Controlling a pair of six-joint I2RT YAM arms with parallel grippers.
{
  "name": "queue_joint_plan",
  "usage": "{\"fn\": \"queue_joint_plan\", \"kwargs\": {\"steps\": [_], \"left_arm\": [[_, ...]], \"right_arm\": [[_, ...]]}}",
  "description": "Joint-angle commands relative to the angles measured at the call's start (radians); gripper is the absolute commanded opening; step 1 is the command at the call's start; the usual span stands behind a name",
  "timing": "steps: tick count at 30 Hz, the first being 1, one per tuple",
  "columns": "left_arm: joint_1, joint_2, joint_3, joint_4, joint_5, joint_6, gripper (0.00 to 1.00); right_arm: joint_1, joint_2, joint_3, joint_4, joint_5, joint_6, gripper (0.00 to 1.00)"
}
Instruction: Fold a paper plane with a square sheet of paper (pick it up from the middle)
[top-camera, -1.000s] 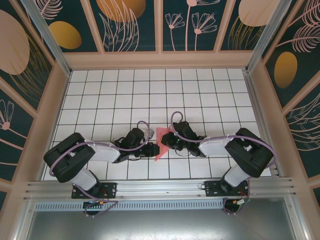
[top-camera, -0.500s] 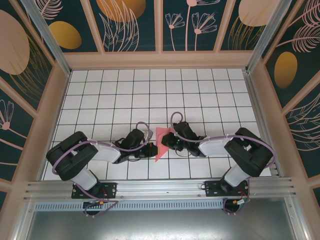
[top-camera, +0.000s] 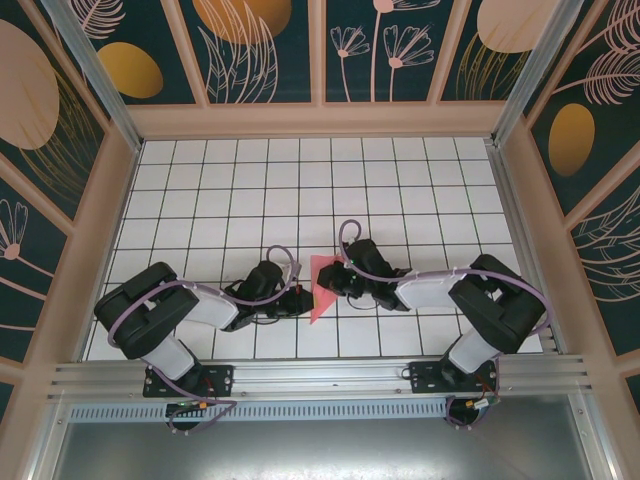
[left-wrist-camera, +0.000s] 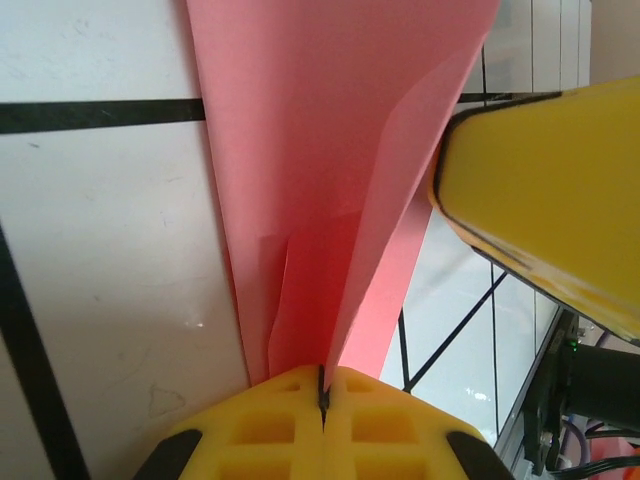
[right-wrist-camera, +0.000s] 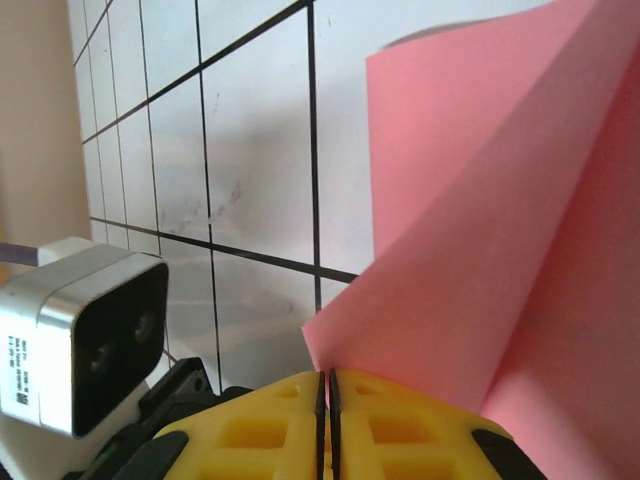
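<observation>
Clamping the pink paper (top-camera: 322, 290) is the left end effector (left-wrist-camera: 322, 385).

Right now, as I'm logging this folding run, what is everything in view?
thin salmon-pink paper sheet, partly folded: one, pink, near middle of the table, held between the left fingers
white grid-tiled table: one, white with black lines, under the arms
patterned wall panels: several, dark teal with orange and cream plant shapes, around the table
metal rail: one, silver, near edge, by the arm bases
left arm: one, black and white, near left
right arm: one, black and white, near right
left fingers: two, yellow, closed on the paper's narrow end
right fingers: two, yellow, slightly open by a paper corner
</observation>
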Motion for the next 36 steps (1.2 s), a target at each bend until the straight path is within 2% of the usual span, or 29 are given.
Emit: {"fn": "queue_joint_plan", "kwargs": {"steps": [1, 11, 22, 36], "left_arm": [[0.005, 0.026, -0.038, -0.014, 0.001, -0.05, 0.0], [0.005, 0.048, -0.05, 0.015, 0.007, -0.108, 0.0], [0.005, 0.072, -0.057, 0.023, 0.015, -0.151, 0.0], [0.005, 0.069, -0.048, -0.013, 0.025, -0.143, 0.0]], "right_arm": [[-0.016, 0.027, 0.026, 0.032, -0.016, -0.019, 0.14], [-0.057, 0.071, 0.029, 0.054, -0.047, -0.023, 0.14], [-0.048, 0.088, 0.065, 0.073, -0.11, -0.049, 0.15], [-0.057, 0.181, 0.08, 0.066, -0.107, -0.061, 0.15]]}}
